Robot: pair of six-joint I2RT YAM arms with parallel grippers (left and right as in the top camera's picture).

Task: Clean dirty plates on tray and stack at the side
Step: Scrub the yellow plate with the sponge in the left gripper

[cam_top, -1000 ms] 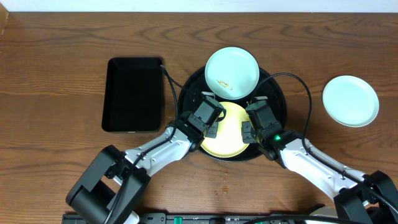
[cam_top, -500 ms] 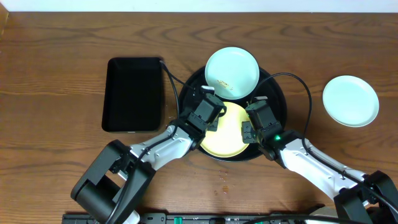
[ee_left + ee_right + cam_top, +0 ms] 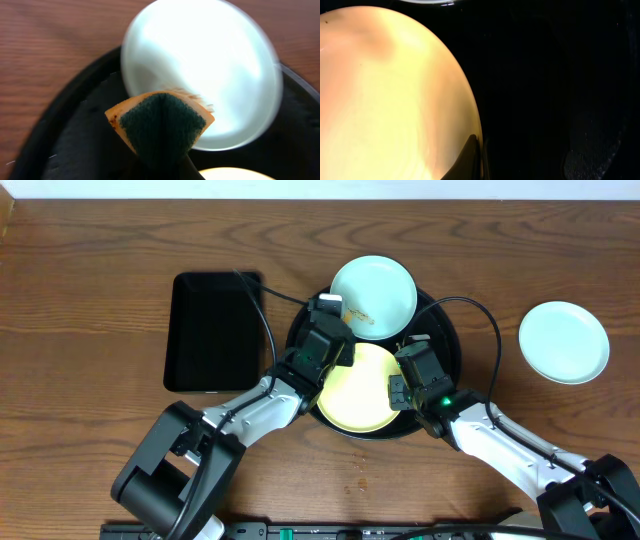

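One mint plate point(image 3: 563, 342) sits aside on the bench point(image 3: 100, 330); one waits on the tray point(image 3: 447, 350). My left fingers point(image 3: 170, 169) pinch a sponge point(image 3: 160, 125) above the smeared plate point(image 3: 378, 288); right fingers point(image 3: 470, 156) clamp the yellow plate point(image 3: 355, 395).

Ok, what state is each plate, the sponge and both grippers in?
Yellow plate: on the round tray, looks clean.
Mint plate on the tray: smeared with food.
Side mint plate: on the table, clean.
Sponge: pinched, folded.
Left gripper: shut on the sponge.
Right gripper: shut on the yellow plate's rim.
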